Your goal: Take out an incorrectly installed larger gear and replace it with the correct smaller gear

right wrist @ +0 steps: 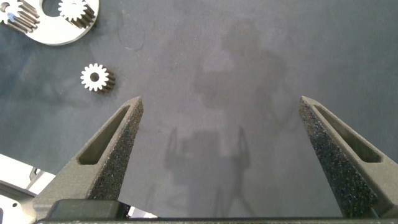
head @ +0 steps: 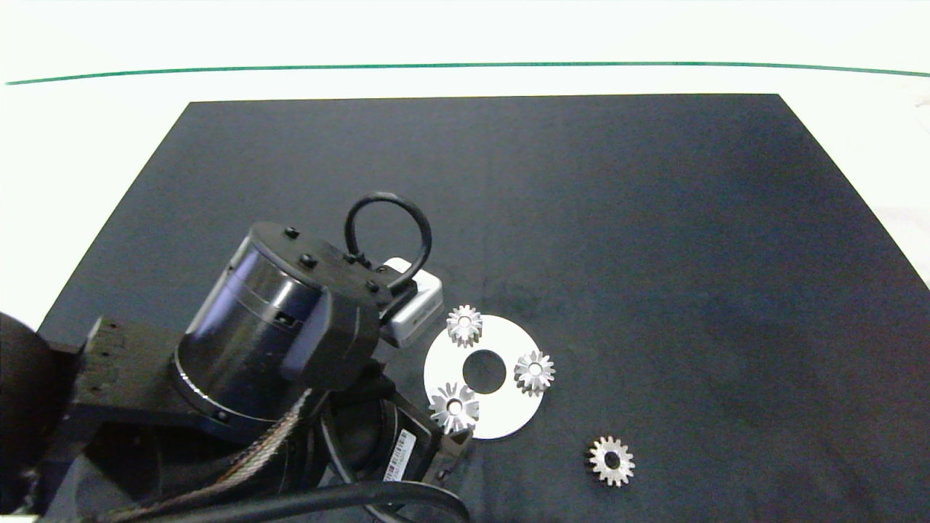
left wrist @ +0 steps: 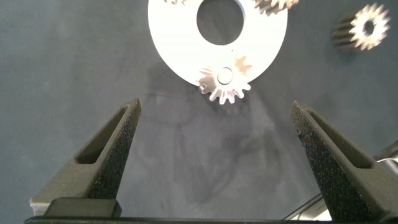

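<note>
Larger gear (left wrist: 224, 79) sits on the disc (left wrist: 177, 43) — left gripper (left wrist: 214, 140) hovers short of it, fingers wide, empty.

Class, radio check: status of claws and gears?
Left claw open, short of larger gear on disc. Right claw open, idle. Smaller gear loose on mat. Path unobstructed.

A dark, matte rectangular mat (head: 581, 218) covers most of the white table (head: 109, 131), whose bare surface shows brightly lit along the far side and both side edges. A thin green line (head: 465, 66) runs across the white surface beyond the mat's far edge.
</note>
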